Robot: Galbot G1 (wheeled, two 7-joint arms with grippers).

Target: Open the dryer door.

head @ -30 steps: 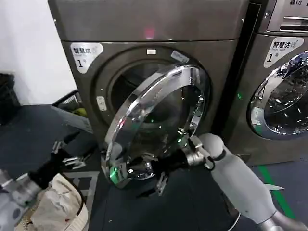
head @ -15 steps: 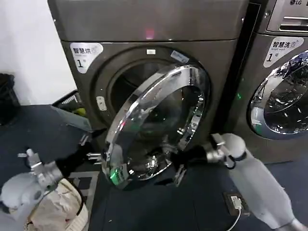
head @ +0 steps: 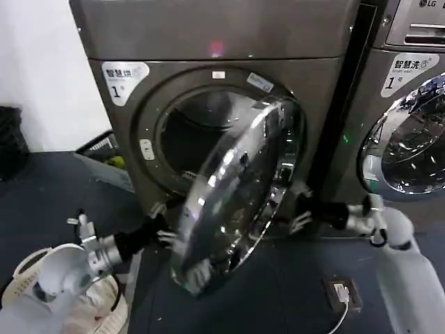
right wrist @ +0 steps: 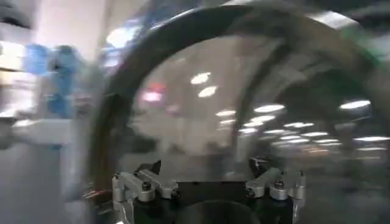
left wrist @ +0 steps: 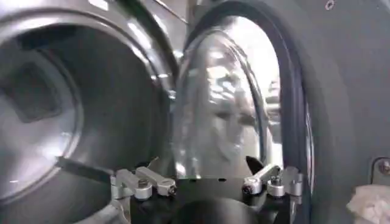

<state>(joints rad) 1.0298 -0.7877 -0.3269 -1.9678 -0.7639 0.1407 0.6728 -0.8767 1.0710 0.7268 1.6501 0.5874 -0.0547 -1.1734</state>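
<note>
The dryer (head: 229, 35) is a dark grey-bronze machine with a white shield sticker marked 1. Its dryer door (head: 236, 188), a chrome ring around dark glass, stands swung out about halfway on its right-side hinge, and the drum opening (head: 188, 139) shows. My left gripper (head: 163, 224) is open by the door's lower left rim, on its inner side. In the left wrist view the door's domed glass (left wrist: 219, 109) and the drum (left wrist: 61, 109) lie just beyond my left gripper (left wrist: 207, 178). My right gripper (head: 297, 206) is open, beside the door's hinge side. My right gripper (right wrist: 207, 173) faces the door's blurred chrome face (right wrist: 244, 103).
A lighter grey LG machine (head: 410, 139) stands at the right. A white laundry basket (head: 28, 275) sits at the lower left under my left arm. A black crate (head: 101, 147) lies by the dryer's left side. A floor socket with a cable (head: 341, 289) is at the lower right.
The door has swung further open, toward the right. My right gripper drew back to the right, off the door's front. My left gripper moved right and up to the door's inner edge.
</note>
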